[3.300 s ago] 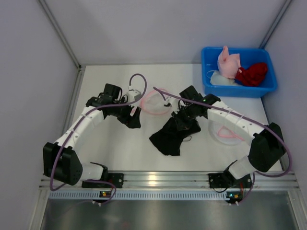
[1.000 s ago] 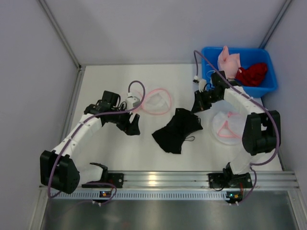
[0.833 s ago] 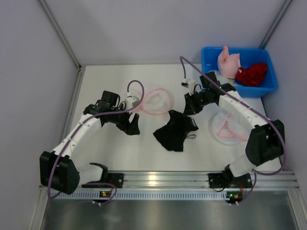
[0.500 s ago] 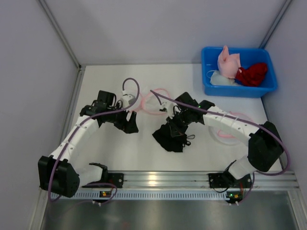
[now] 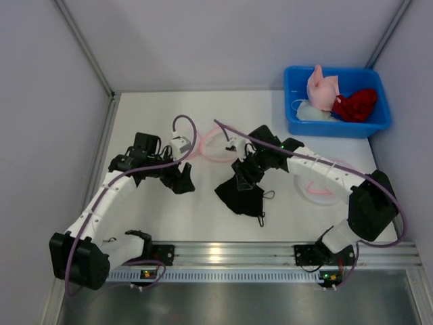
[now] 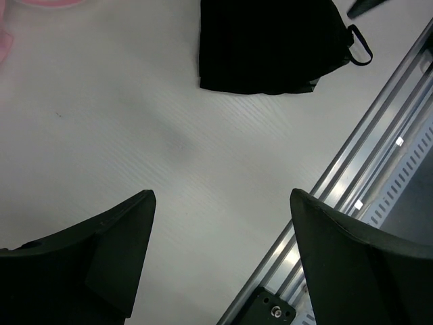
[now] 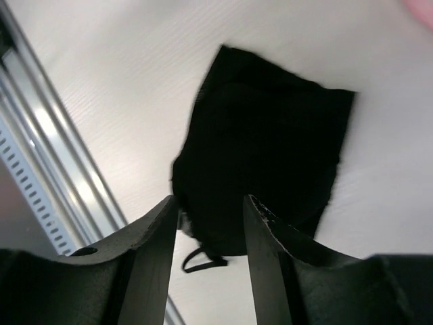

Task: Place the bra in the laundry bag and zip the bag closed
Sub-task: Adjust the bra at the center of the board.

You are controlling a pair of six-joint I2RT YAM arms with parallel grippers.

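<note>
My right end effector (image 7: 211, 203) is returning from beside the blue bin (image 5: 338, 128) and parting its fingers again. It is now hovering released over the black bra (image 5: 242, 195). The bra is lying crumpled on the white bench (image 5: 155, 115), near the pink-rimmed mesh laundry bag (image 5: 215, 147) but outside it, so I am judging bagging not yet begun. The left end effector (image 6: 222, 196) is waiting wide open over bare bench. The fabric is looking soft and floppy, with a thin strap loop (image 6: 360, 46) trailing.

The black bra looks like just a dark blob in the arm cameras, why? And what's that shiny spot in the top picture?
Right wrist view: the black bra is too dark to show folds, and its edges look soft. Left wrist view: flat black too, only a strap loop stands out. Top view: the metal rail bounces light back as white glare.
</note>
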